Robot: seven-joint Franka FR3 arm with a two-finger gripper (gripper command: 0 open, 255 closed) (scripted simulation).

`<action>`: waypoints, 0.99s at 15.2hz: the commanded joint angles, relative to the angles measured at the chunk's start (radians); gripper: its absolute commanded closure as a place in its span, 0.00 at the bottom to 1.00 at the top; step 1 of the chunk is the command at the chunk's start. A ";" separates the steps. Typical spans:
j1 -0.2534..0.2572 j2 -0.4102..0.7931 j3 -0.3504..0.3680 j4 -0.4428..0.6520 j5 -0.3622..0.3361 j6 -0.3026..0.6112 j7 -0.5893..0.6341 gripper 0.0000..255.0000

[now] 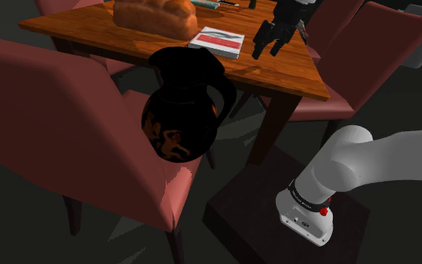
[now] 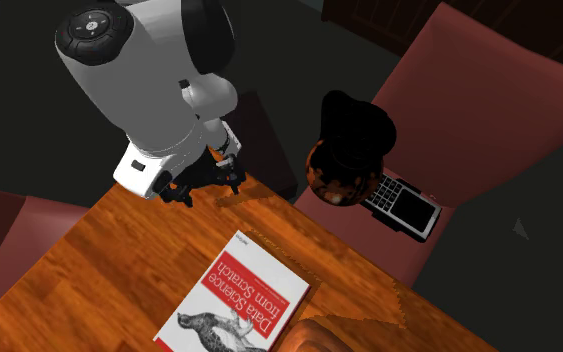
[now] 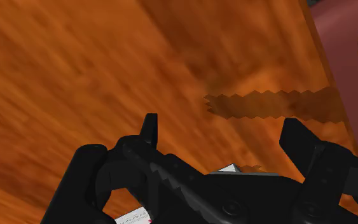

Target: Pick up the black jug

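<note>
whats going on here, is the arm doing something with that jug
The white arm's black gripper hovers open and empty over the wooden table, near a red and white book. The black jug it should pick up stands untouched on the red chair beside the table.

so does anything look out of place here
The black jug stands on a red chair seat, not on the wooden table, with a keypad device lying beside it. Odd spots for both. The open pincer is over the table, apart from the jug.
</note>
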 commanded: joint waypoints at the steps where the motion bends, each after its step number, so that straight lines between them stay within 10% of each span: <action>1: 0.000 0.000 0.000 0.000 0.000 0.000 0.000 0.00; 15: 0.120 0.248 0.210 0.349 0.167 -0.192 0.179 0.00</action>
